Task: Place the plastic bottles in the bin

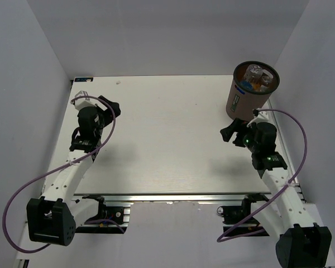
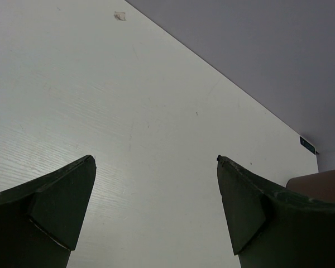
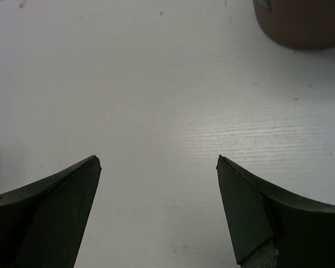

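1. Fingers on both arms are spread wide with nothing between them: the left fingers (image 2: 56, 201) hang over bare board near the left edge of the counter (image 1: 167, 139), and the right fingers (image 3: 262, 206) hang just off the near side of the bin (image 1: 243, 100), not touching it.
2. The counter is a pale, whitish board with a faint wood grain, and its middle is bare.
3. A tiny pale scrap (image 1: 118, 82) lies close to the far edge, left of centre.
4. Plain light-grey walls (image 1: 156, 33) close the counter in at the back and on both sides.
5. A purple cable (image 1: 301, 145) loops out from each arm.
6. The bin, brown and cylindrical, stands upright in the far right corner, its long axis vertical and its open mouth facing up.
7. The plastic bottles (image 1: 255, 75) are inside it, clustered below the rim; clear plastic, some orange and a bit of blue show from above.
8. How each bottle lies in there, I cannot tell.
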`<state>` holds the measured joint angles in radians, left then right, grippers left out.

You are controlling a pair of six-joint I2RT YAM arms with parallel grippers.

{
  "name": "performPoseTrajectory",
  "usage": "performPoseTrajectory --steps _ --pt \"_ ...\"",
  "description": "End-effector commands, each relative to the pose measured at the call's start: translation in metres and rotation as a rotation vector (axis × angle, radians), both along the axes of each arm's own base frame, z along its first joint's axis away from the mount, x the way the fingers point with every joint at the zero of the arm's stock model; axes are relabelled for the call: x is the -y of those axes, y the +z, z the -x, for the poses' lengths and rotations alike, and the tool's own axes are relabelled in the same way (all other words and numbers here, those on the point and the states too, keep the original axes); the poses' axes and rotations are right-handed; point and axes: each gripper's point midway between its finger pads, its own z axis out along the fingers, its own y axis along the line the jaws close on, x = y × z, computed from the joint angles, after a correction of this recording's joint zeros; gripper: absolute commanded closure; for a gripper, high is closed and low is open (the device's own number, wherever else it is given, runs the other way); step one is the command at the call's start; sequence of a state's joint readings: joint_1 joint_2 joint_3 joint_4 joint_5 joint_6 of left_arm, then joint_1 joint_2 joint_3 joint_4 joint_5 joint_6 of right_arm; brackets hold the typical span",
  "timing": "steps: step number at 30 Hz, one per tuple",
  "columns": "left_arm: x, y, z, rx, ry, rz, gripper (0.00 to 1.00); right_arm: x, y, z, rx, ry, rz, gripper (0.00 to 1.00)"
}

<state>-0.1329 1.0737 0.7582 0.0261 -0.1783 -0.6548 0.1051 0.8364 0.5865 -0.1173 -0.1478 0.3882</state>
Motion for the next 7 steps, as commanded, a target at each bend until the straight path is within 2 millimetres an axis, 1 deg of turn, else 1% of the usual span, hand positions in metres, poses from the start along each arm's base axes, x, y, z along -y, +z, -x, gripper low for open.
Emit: performPoseTrajectory --steps 1,5,7 --pt "0.0045 -0.0054 -0.0031 -0.012 -0.025 0.011 0.02 0.008 0.0506 -0.0175 0.223 -0.062 -0.017 0.11" --pt "0.0049 -0.0051 -0.0035 -0.006 -0.026 0.013 0.02 0.0074 0.0476 -0.0167 0.253 -0.057 -0.018 0.11" --pt "0.0028 -0.0041 -0.0024 0.002 -0.016 0.01 0.02 0.0125 0.0479 -0.0191 0.254 -0.086 -0.009 0.1"
